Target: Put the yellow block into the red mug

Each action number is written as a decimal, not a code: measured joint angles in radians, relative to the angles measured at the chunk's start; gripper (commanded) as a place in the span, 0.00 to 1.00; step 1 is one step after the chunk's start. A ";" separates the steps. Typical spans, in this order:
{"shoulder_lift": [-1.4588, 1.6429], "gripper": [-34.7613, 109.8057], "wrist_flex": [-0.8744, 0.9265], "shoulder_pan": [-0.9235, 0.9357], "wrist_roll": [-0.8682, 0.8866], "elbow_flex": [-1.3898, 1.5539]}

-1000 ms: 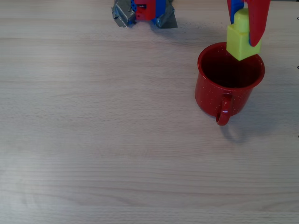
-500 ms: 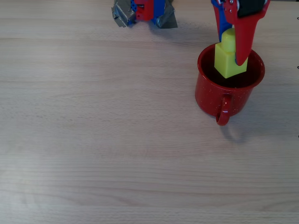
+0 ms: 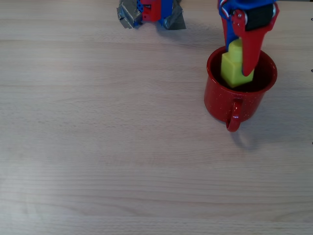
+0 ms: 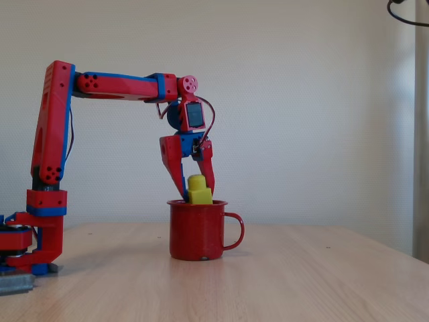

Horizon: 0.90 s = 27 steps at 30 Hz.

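Note:
The red mug stands upright on the wooden table at the right of the overhead view, handle toward the near edge. The yellow block hangs partly inside the mug's mouth, its upper part and stud still above the rim in the fixed view. My red and blue gripper reaches down from above and is shut on the block, one finger on each side, fingertips dipping to the rim.
The arm's base is clamped at the far edge of the table, left of the mug. The wooden surface around the mug carries nothing else.
The gripper has lowered with the yellow block: a second ago the block hung above the mug's far rim, now it sits lower and nearer the middle of the opening.

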 measured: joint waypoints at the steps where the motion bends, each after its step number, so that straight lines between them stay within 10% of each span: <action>1: 0.000 0.47 0.000 0.000 0.000 0.000; 16: 0.000 0.50 0.000 0.000 -0.014 0.000; 21: 0.002 0.24 0.000 0.003 -0.034 0.000; 27: 0.012 0.24 0.000 0.025 -0.032 0.002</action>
